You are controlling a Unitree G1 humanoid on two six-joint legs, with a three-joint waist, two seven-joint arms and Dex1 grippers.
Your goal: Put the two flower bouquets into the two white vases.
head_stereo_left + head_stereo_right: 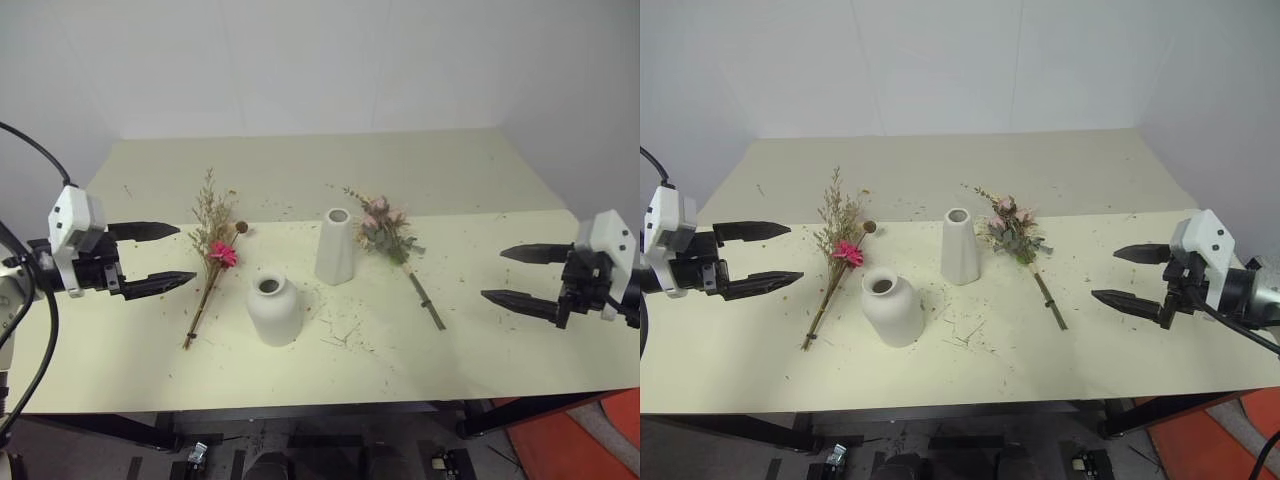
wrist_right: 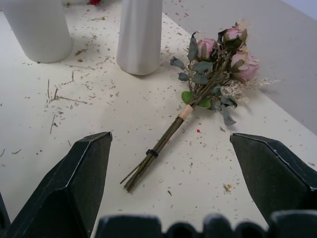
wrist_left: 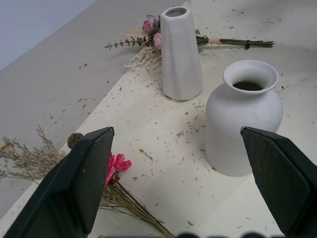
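Left gripper [image 1: 155, 257] level, fingers spread and empty, magenta daisy bouquet [image 1: 212, 262] just ahead, round vase [image 1: 273, 310] beyond, right gripper [image 1: 520, 274] likewise wide apart, facing pink rose bouquet [image 1: 392, 240], tall vase [image 1: 335, 246] past it

The two white vases, the tall one [image 1: 335, 247] and the round one [image 1: 273, 310], look smooth and matt like clay. The table [image 1: 120, 350] looks smooth, dull and crumb-speckled.
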